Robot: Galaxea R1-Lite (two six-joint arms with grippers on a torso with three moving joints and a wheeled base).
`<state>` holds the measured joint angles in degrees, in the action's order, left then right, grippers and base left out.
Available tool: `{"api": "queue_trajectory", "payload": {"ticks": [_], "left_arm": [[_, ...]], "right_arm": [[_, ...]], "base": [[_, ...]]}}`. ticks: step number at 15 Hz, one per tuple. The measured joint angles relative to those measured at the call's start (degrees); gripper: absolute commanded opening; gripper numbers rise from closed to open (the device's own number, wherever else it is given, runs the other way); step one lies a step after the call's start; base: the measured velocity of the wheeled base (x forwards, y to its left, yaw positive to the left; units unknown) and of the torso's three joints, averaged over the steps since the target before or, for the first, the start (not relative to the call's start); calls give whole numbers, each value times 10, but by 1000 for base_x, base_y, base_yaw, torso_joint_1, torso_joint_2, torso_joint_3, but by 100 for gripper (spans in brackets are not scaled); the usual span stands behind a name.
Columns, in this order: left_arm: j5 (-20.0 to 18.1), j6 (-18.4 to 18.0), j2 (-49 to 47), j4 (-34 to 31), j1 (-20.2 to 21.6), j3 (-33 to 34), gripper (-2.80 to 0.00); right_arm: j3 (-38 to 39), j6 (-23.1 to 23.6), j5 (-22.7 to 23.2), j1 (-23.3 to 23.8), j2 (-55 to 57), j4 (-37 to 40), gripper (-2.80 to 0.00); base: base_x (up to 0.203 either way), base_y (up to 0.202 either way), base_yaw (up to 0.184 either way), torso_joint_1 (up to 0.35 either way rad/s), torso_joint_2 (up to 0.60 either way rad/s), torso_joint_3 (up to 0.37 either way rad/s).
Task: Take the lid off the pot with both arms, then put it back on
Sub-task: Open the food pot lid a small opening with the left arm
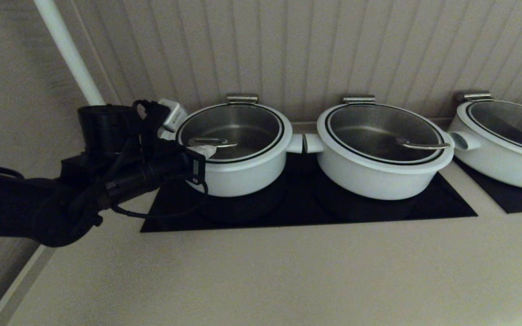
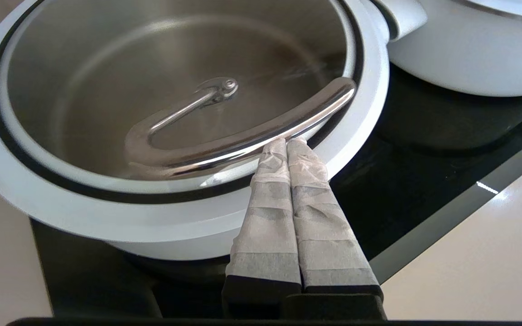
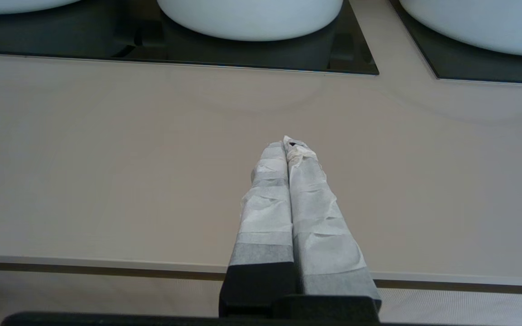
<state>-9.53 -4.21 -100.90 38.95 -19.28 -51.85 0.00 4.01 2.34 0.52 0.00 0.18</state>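
Note:
The pot (image 1: 243, 174), white and deep, stands at the left of the black cooktop (image 1: 306, 206). The glass lid (image 1: 236, 127) sits on it, with its steel wire handle (image 1: 211, 142) toward the left side. My left gripper (image 1: 204, 150) is at the pot's left rim. In the left wrist view, the left gripper (image 2: 287, 141) is shut and empty, its taped tips touching the handle (image 2: 243, 140) over the lid's white rim (image 2: 84, 213). My right gripper (image 3: 288, 142) is shut and empty above the beige counter, out of the head view.
A wider white pot (image 1: 379, 172) with a lid stands just right of the task pot, their side handles nearly touching. A third pot (image 1: 505, 149) is at the far right. A white pipe (image 1: 68, 50) runs up the back left. Beige counter (image 1: 265, 271) lies in front.

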Motion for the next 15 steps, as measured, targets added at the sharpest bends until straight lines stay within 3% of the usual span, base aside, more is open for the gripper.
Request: {"api": "queue_trajectory", "payload": {"ticks": [15], "left_arm": [[0,-1,-9,0,4,31,-280]], "right_arm": [[0,0,-1,0,0,0,-280]], "base": [[0,0,0,0,0,0]]}}
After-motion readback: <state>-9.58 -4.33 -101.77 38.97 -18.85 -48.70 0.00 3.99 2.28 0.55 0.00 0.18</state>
